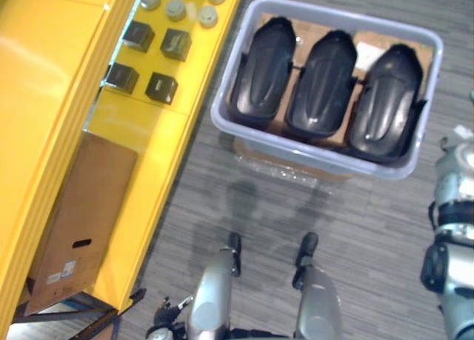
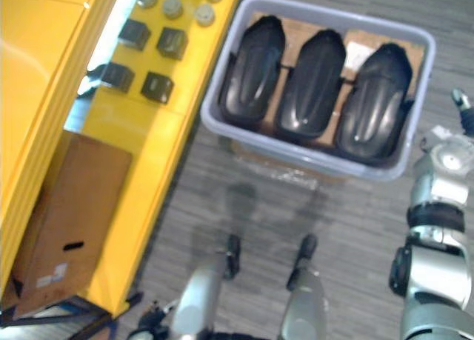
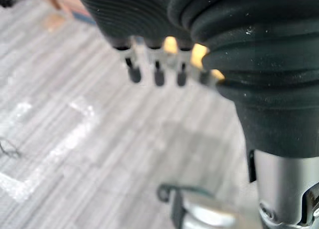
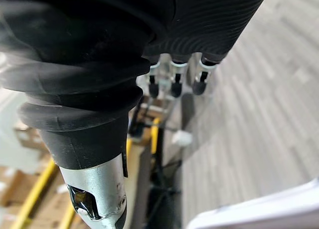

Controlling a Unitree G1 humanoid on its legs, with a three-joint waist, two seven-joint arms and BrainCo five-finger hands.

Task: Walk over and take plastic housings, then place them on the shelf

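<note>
Three black plastic housings lie side by side in a pale grey bin [image 1: 311,156] ahead of me on the floor: the left one [image 1: 263,70], the middle one [image 1: 324,81] and the right one [image 1: 385,95]. A brown cardboard liner shows under them. The yellow shelf [image 1: 141,140] runs along the left. My left hand [image 3: 133,70] hangs over grey carpet with relaxed fingers, holding nothing. My right hand [image 4: 175,82] is held out forward, fingers loose and empty. My left hand is well away from the bin, my right one near its right side.
On the yellow shelf top sit small black boxes [image 1: 138,35] and several grey round caps [image 1: 176,9]. A brown cardboard box [image 1: 81,221] rests on a lower level. The bin stands on a flat cardboard base [image 1: 289,168]. Grey carpet lies between me and the bin.
</note>
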